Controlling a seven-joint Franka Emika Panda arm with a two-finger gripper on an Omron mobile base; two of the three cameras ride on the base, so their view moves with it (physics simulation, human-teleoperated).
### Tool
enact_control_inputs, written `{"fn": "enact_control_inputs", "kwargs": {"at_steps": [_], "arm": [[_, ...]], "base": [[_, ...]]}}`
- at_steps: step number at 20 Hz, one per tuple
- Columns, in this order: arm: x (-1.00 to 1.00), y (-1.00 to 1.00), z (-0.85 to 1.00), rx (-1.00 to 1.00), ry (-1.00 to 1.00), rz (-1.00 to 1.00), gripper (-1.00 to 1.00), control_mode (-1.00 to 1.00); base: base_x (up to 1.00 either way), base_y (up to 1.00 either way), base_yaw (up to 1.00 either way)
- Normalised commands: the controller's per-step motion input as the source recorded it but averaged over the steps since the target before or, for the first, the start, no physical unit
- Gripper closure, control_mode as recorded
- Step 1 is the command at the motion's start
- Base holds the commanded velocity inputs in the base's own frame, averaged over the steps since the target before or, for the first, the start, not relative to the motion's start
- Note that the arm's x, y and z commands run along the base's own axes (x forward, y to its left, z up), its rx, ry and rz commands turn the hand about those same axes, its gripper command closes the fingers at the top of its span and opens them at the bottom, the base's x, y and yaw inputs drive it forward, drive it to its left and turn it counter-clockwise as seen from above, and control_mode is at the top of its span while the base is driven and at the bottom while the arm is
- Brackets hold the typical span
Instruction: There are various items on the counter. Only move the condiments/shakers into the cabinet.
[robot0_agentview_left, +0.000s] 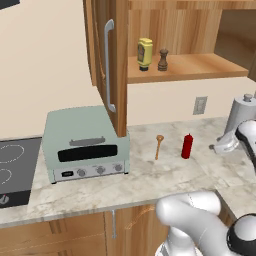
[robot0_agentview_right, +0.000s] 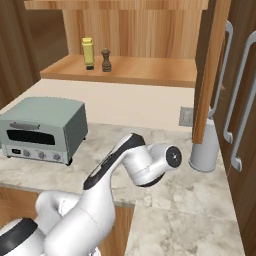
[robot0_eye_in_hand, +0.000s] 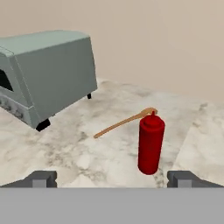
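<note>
Hand view | slim red squeeze bottle (robot0_eye_in_hand: 151, 144) upright on marbled worktop (robot0_eye_in_hand: 65, 153), ahead, right of centre between fingers (robot0_eye_in_hand: 43, 178) | fingers spread wide, empty | wooden spoon (robot0_eye_in_hand: 122, 122) just behind

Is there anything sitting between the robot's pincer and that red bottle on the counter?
Nothing visible. In the hand view the open pincer looks straight at the red squeeze bottle, with bare counter between them. The wooden spoon lies behind the bottle, and the toaster oven stands off to one side.
</note>
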Motion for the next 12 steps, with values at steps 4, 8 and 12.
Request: {"fn": "enact_control_inputs", "kwargs": {"at_steps": [4, 8, 12], "arm": [[0.29, -0.25, -0.20, 0.00, 0.00, 0.34, -1.00, -1.00], [0.21, -0.31, -0.21, 0.00, 0.00, 0.29, -1.00, -1.00], [0.04, -0.15, -0.07, 0.00, 0.00, 0.23, -1.00, -1.00]], "base": [[0.00, 0.00, 0.00], [0.00, 0.00, 0.00], [0.00, 0.00, 0.00]]}}
